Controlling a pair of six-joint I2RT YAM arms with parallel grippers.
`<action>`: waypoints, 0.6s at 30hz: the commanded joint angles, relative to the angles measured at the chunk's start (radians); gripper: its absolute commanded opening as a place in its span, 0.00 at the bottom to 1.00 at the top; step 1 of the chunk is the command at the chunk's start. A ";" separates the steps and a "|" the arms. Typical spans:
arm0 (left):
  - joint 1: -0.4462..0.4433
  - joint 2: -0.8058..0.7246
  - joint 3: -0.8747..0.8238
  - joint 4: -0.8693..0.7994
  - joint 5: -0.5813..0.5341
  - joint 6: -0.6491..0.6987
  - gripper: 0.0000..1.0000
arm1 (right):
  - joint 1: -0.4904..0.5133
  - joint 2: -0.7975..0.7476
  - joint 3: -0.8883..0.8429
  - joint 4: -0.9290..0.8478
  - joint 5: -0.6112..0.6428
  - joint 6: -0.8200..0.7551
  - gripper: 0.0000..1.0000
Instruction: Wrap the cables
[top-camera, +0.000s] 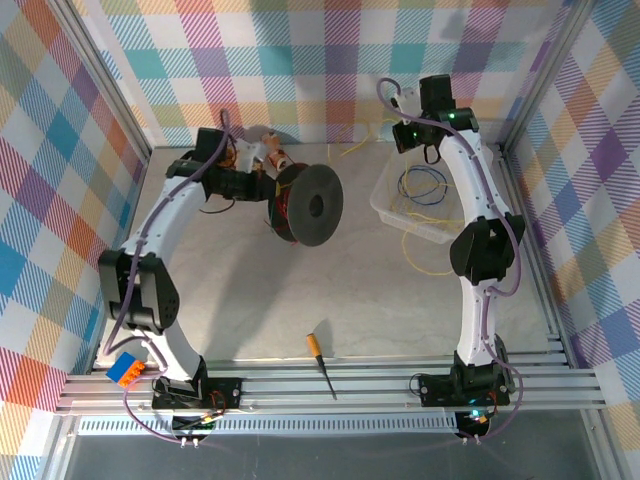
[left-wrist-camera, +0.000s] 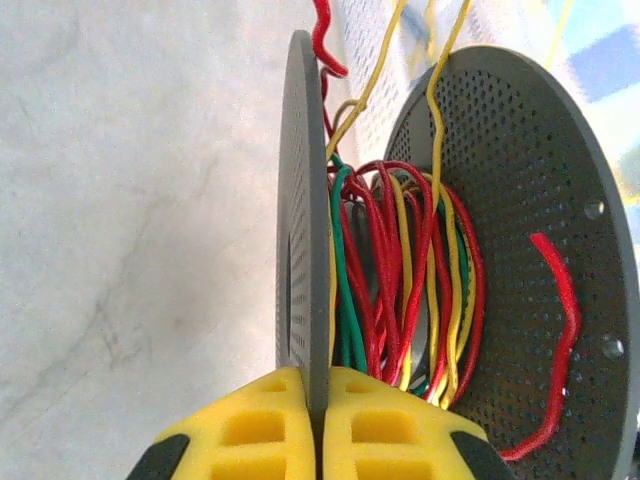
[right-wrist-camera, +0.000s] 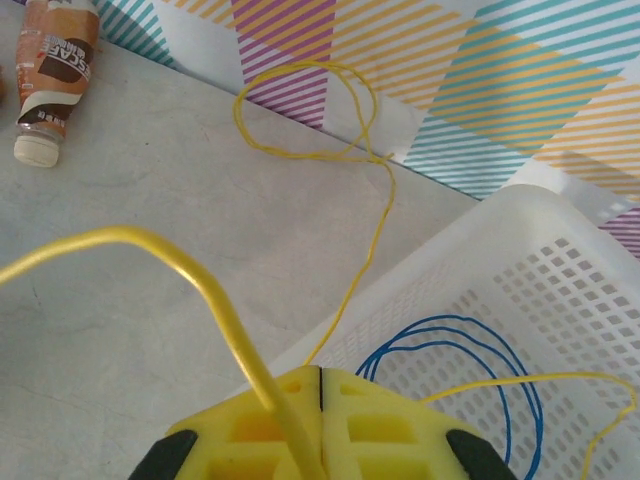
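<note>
At the near edge of the table (top-camera: 250, 300), between the two arm bases, lies a screwdriver (top-camera: 320, 362) with an orange handle. It is well apart from everything else.

Further in, on the left, the left gripper (left-wrist-camera: 318, 400) has its yellow pads (left-wrist-camera: 250, 430) pressed onto the thin rim of one flange of a grey spool (top-camera: 310, 205). The jaws are nearly closed, with only this flange between them. The spool is held up in the air above the table. Between its two perforated flanges are wound red, green and yellow wires (left-wrist-camera: 400, 290). Some yellow strands go up from the core and out of the picture, and a loose red end (left-wrist-camera: 572, 310) lies against the far flange.

On the right, the right gripper (right-wrist-camera: 318, 400) is closed on a yellow cable (right-wrist-camera: 130, 233), which comes out between the pads and bends up and to the left. Just beside this gripper is a white perforated basket (right-wrist-camera: 560, 260). It holds a blue wire (right-wrist-camera: 500, 340) in loops and more thin yellow cables (top-camera: 407, 250), some hanging over its near wall onto the table.

Beyond the basket a yellow loop (right-wrist-camera: 238, 115) lies on the table near the back wall. It may be the same cable as the held one, but I cannot follow it. A small brown bottle (right-wrist-camera: 55, 70) lies far back, near the wall behind the spool.
</note>
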 joint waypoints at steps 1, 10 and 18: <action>0.046 -0.131 -0.065 0.346 0.163 -0.279 0.00 | -0.008 0.005 -0.084 0.001 -0.039 0.040 0.00; 0.121 -0.225 -0.173 0.689 0.082 -0.751 0.00 | 0.047 -0.117 -0.393 0.130 -0.117 0.088 0.00; 0.065 -0.319 -0.330 0.787 -0.397 -0.902 0.00 | 0.189 -0.325 -0.805 0.457 -0.199 0.098 0.00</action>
